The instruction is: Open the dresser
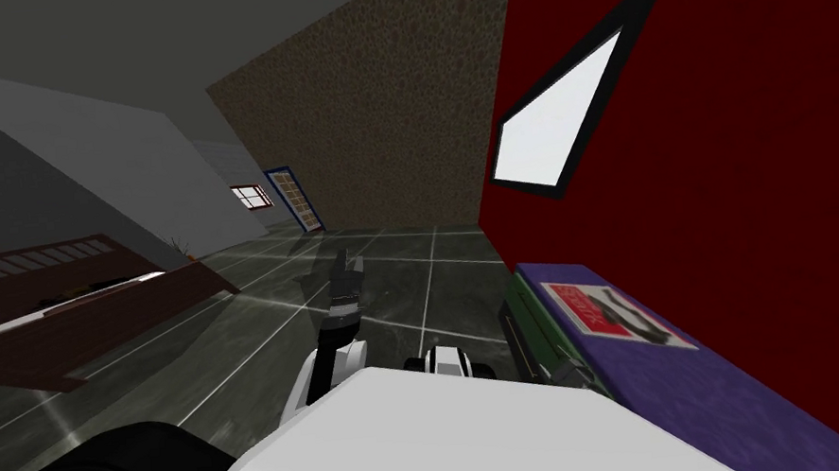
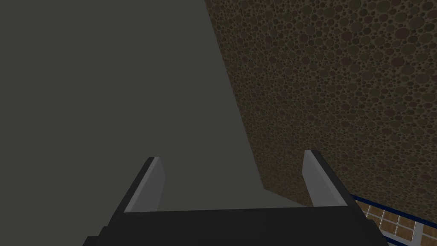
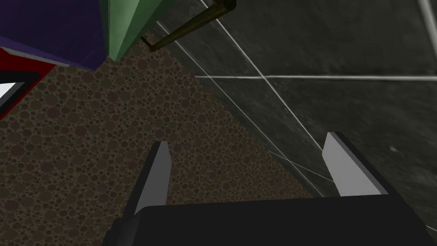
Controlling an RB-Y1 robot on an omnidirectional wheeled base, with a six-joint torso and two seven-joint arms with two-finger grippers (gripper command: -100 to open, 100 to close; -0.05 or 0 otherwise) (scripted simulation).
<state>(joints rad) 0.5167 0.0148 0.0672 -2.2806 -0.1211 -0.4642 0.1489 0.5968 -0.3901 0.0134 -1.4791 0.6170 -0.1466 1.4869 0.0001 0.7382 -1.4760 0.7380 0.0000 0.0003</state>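
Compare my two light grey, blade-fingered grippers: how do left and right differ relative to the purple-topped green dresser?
The left gripper is stretched forward above the dark tiled floor, apart from the purple-topped green dresser; the right gripper looks nearer it. The left gripper points ahead, past the dresser; the right gripper points past its green front and brown bar handle, touching neither. Both are open and hold nothing.

Place: a bedroom in a home.
Signs: dark slatted bed [image 1: 84, 324]; purple-topped, green-fronted dresser [image 1: 688, 394] against the red wall [image 1: 763, 169]; small window [image 1: 252, 197]; tiled floor [image 1: 412, 285].
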